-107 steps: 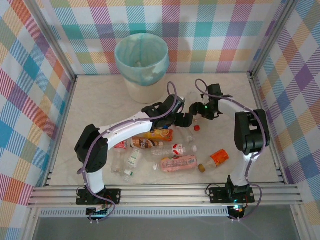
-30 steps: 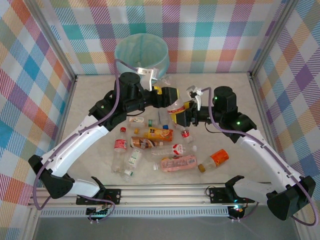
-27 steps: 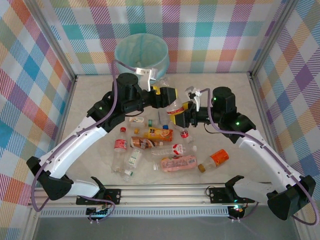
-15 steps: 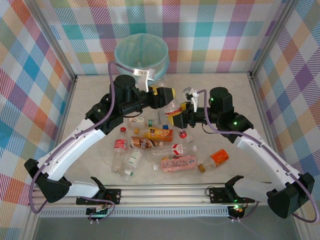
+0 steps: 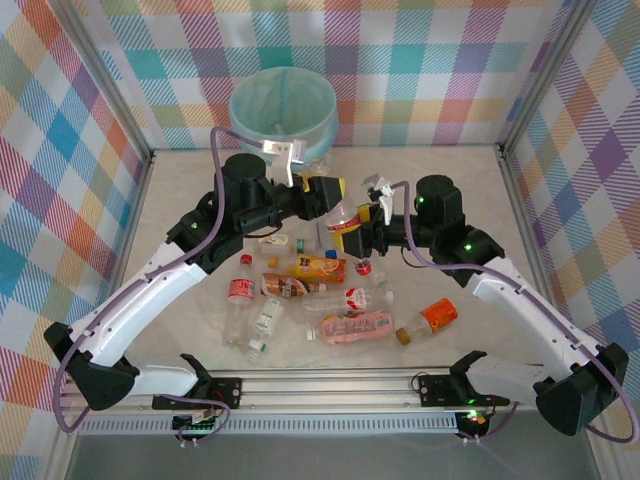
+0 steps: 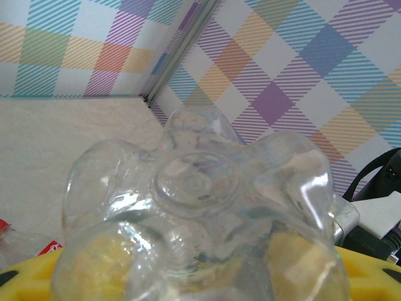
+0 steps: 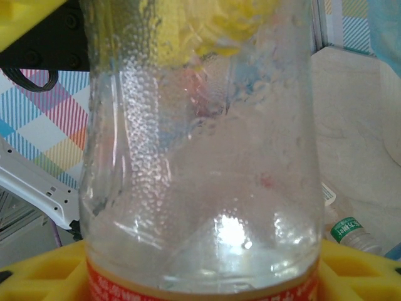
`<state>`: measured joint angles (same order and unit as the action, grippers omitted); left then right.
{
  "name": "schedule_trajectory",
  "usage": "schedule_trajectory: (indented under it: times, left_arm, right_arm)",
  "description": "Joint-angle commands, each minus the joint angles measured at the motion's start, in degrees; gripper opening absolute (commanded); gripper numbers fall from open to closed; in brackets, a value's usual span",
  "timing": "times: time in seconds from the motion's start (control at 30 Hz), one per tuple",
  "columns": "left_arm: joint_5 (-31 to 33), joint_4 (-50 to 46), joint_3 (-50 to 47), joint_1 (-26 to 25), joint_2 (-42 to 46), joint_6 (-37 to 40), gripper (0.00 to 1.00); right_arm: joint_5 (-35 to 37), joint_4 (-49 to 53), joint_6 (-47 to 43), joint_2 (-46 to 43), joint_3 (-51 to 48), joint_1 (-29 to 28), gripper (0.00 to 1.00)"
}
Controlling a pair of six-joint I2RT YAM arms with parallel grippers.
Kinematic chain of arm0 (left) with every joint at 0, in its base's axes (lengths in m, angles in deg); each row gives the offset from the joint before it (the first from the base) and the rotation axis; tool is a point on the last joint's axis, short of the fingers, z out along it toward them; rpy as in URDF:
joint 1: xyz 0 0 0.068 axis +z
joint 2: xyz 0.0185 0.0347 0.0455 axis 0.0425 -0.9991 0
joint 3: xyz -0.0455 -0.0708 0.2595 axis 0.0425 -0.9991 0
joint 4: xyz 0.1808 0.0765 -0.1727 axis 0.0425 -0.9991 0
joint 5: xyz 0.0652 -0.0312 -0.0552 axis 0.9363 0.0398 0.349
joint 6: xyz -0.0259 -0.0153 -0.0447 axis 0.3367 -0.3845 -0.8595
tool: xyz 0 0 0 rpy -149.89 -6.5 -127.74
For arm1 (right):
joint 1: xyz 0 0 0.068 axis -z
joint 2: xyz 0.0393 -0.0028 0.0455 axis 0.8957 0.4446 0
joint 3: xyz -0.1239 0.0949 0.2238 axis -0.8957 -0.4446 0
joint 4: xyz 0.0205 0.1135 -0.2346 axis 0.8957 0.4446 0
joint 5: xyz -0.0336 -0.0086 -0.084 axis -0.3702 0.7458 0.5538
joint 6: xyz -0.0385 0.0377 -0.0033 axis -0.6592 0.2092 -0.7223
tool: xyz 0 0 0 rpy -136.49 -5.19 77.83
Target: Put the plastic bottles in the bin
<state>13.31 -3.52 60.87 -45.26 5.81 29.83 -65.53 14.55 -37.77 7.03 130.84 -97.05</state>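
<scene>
Gripping the base of the clear bottle mid-air with left gripper; right gripper holds it at labelled end. Spans lengthwise between them, with bin at the back, nearer left arm.

No writing can be read anywhere. In the right wrist view, the red label on the clear bottle is cut off by the bottom edge, and the green-and-white label on a small bottle at lower right is too small. From above, the labels of the bottles on the tabletop are mere blurs of colour.
</scene>
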Motion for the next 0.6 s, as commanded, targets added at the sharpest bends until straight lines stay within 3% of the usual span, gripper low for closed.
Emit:
schedule_trajectory:
  times: [0.0,0.27,0.57]
  left_arm:
    - [1.5,3.5,-1.0,0.3,2.5,-1.1,0.57]
    - [8.1,3.6,-2.3,0.3,5.2,-0.7,0.55]
    - [15.6,0.9,2.2,0.9,5.1,3.0,0.51]
  right_arm:
    - [1.7,-0.3,-1.5,1.0,1.0,-0.6,0.66]
    - [3.3,0.9,-1.1,2.8,4.8,-1.5,0.72]
    - [11.5,1.0,0.3,2.9,9.1,-2.0,0.75]
